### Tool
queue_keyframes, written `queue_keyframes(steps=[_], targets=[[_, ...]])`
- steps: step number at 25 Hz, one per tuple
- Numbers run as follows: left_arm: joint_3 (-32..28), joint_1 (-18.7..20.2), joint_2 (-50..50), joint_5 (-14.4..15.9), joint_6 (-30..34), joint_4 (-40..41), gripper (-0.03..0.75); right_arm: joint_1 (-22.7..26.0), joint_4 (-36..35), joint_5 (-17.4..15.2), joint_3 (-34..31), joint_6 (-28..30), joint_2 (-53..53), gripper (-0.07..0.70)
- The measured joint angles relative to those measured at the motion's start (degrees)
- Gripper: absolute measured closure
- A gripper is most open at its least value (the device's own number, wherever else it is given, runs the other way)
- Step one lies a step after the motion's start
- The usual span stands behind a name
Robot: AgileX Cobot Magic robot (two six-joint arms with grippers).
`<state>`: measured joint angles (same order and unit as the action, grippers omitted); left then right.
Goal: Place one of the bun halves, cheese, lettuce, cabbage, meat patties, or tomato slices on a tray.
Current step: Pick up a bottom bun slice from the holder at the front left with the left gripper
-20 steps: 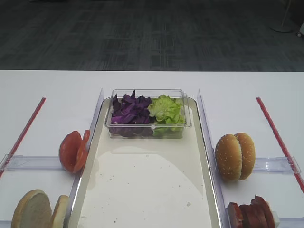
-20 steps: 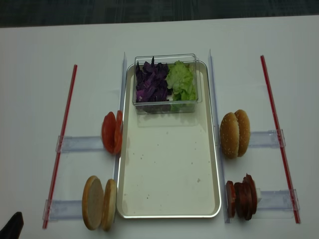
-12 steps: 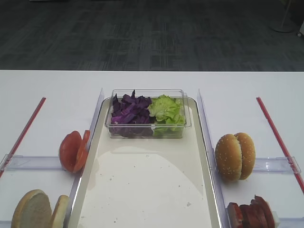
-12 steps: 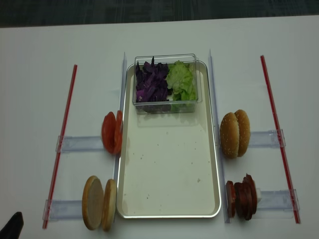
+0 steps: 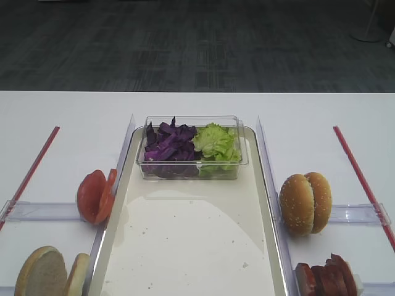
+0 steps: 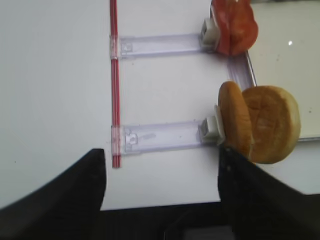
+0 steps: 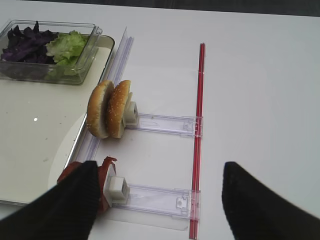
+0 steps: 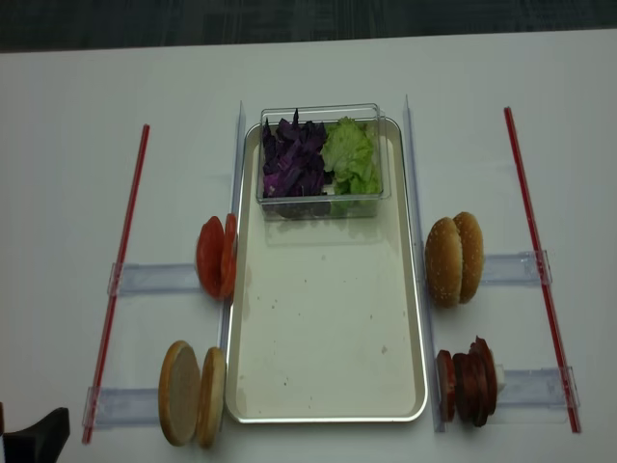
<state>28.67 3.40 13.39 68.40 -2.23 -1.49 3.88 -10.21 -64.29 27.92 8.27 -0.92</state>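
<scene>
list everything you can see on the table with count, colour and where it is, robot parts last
tray: one, metal, cream floor, table centre
clear tub: one, at the tray's far end
cabbage: purple heap, tub's left half
lettuce: green heap, tub's right half
tomato slices: two, red, upright, left of tray
plain bun halves: two, pale tan, upright, near left
sesame bun halves: two, golden, upright, right of tray
meat slices: dark red stack, near right
red strips: two, one each side
left gripper: open, near the plain bun halves
right gripper: open, near the meat slices
</scene>
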Motion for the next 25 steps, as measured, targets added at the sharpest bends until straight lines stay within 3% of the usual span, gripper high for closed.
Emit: queue_keyframes(steps=[10, 25], targets=[[0.2, 0.0, 14.5, 0.3, -2.7, -0.7, 0.261, 0.0, 0.0, 0.0, 0.0, 0.0, 0.0, 0.094], [9.6, 0.0, 34.5, 0.7, -4.0, -2.9, 0.261, 0.0, 0.0, 0.0, 0.0, 0.1, 0.0, 0.094]])
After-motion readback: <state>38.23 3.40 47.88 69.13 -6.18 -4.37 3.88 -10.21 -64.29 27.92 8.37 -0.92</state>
